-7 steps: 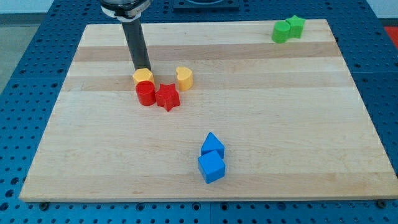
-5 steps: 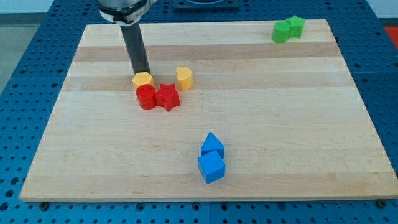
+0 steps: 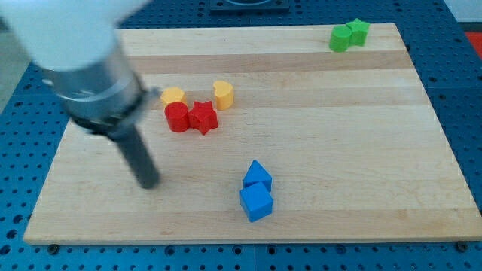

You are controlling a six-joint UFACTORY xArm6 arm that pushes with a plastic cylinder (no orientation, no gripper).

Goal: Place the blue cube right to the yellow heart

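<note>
The blue cube sits near the view's bottom centre, touching a second blue block just above it. The yellow heart stands upper centre-left. My tip is on the board at lower left, well left of the blue cube and below the red blocks, blurred by motion. It touches no block.
A yellow block, a red cylinder and a red star cluster just left of and below the yellow heart. Two green blocks sit at the top right corner. The wooden board ends at blue pegboard.
My tip has swept from beside the yellow block at upper left down toward the view's bottom left. The yellow block and the red cylinder have moved slightly down the view; no other block has visibly moved.
</note>
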